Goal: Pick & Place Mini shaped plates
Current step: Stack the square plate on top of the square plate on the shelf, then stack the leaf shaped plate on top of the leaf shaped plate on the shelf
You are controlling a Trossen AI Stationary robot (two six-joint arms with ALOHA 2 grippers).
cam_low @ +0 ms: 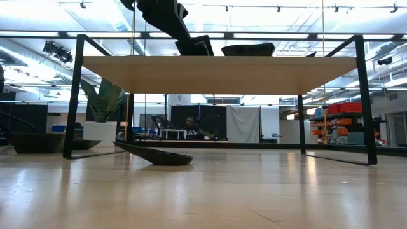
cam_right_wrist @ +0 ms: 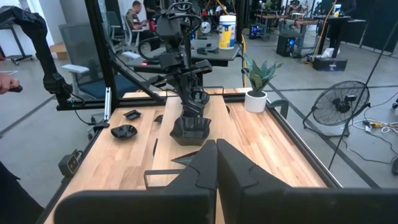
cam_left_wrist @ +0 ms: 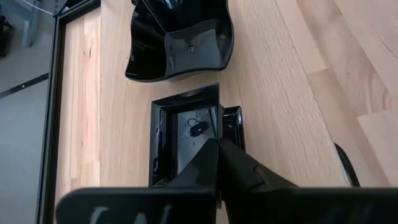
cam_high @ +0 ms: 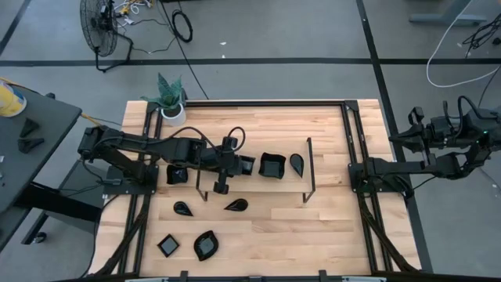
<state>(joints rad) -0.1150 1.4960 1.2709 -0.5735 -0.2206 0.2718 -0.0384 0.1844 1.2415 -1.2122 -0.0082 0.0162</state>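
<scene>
We are gripping the rim of a small square plate (cam_left_wrist: 186, 134) in the closed left end effector (cam_left_wrist: 217, 144), at the raised shelf beside a wavy plate (cam_left_wrist: 180, 38). Next we are likely releasing it. The right end effector (cam_right_wrist: 216, 149) is waiting closed, off the tabletop's right edge.

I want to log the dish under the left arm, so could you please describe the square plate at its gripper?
The square plate is small, glossy black and plastic-looking, with a raised rim around a flat sunken centre. It is at the raised wooden shelf, near a wavy-edged dish but apart from it. The left gripper, fingers shut, meets its near edge; whether it grips the rim is unclear.
</scene>
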